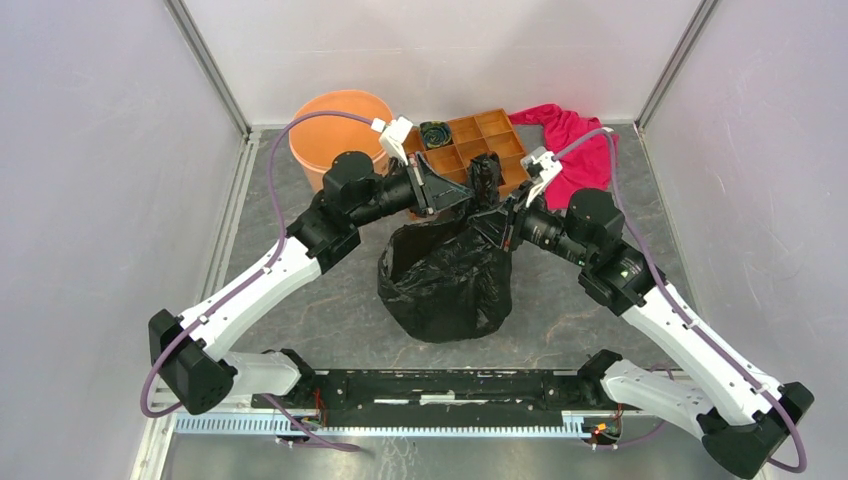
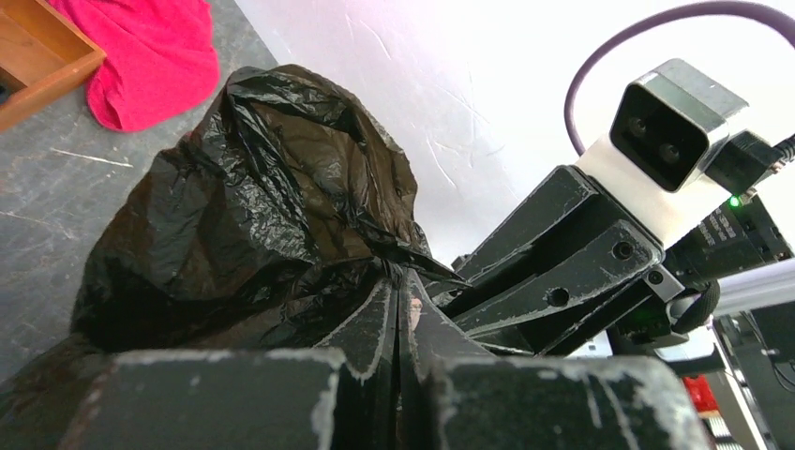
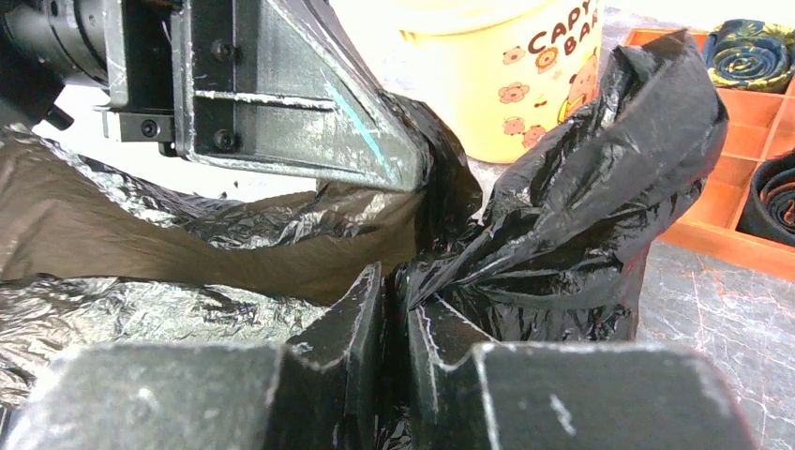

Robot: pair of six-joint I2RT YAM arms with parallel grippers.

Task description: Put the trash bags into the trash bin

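L gripper (image 2: 398, 286) clamped on trash bag (image 1: 445, 285), R gripper (image 3: 394, 281) slightly parted, film in gap

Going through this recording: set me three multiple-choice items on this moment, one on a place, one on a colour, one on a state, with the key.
1. In the top view, where does the trash bin stand against the compartment tray?
A) right of it B) left of it C) inside it
2. The cloth in the far right corner is:
A) blue B) green C) red
3. The trash bag is:
A) outside the bin, pinched by the shut left end effector B) inside the bin C) folded in the tray

Key: 1 B, the bin sits at the tray's left; 2 C, it is bright red; 3 A, the bag lies mid-scene and the bin shows no bag in it.
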